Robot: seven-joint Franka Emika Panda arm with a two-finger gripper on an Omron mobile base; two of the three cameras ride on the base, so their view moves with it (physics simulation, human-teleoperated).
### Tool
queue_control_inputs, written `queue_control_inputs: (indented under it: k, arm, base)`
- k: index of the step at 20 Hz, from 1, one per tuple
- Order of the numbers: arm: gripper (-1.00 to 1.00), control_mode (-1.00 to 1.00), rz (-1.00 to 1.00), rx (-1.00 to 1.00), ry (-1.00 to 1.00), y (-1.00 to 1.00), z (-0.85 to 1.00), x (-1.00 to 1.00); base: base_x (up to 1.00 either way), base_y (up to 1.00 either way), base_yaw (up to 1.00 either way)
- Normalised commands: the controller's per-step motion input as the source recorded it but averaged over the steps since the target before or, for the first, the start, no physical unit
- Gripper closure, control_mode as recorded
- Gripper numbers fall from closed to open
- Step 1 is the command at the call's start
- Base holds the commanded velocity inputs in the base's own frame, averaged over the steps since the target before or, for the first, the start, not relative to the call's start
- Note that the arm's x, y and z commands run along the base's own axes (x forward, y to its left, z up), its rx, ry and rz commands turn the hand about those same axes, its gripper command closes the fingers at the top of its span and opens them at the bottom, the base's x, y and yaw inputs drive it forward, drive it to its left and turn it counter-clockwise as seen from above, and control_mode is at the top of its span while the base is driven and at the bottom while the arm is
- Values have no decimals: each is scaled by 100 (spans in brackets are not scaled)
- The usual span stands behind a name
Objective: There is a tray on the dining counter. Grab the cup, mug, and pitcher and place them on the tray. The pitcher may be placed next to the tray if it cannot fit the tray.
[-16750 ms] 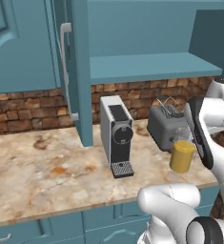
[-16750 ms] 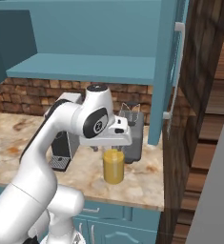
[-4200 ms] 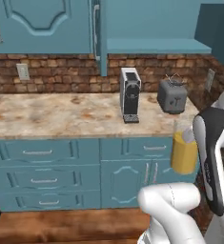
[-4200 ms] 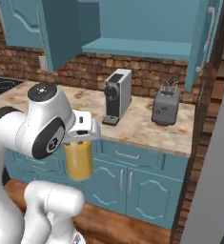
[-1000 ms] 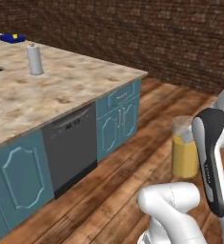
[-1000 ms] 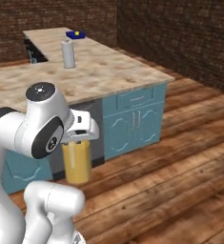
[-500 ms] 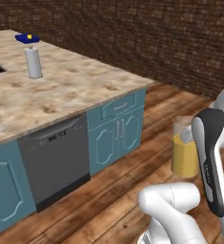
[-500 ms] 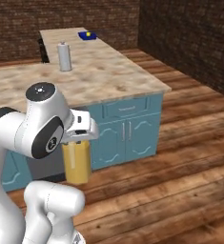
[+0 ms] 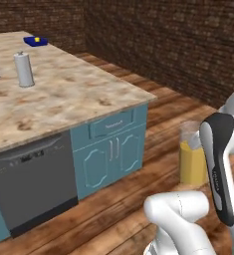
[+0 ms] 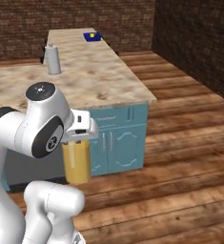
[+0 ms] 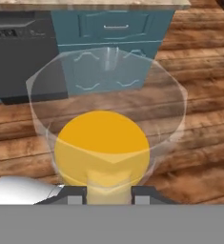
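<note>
Fingers (image 11: 76, 192) of our gripper (image 11: 108, 191) are clamped on the pitcher (image 10: 76, 161), which we carry upright above the wood floor (image 10: 180, 157). Far off, the tray (image 9: 35, 41) sits near the dining counter's (image 9: 68, 94) far end.

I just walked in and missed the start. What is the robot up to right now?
The white arm's gripper is shut on the pitcher of orange-yellow liquid, holding it upright over the wooden floor, off the dining counter. The blue tray sits at the counter's far end with something small and yellow on it. A grey cylinder stands on the counter nearer the robot.
</note>
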Motion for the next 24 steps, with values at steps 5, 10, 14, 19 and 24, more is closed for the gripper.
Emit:
queue_control_inputs:
  k: [5,10,14,19,24]
  arm:
    - [100,100,0,0,0,0,0,0]
    - [100,100,0,0,0,0,0,0]
    - [100,100,0,0,0,0,0,0]
    - [100,100,0,0,0,0,0,0]
    - [100,100,0,0,0,0,0,0]
  base:
    - [30,-97,32]
    - [37,-87,30]
    - [33,-92,29]
    - [64,-82,22]
    - [54,-78,21]
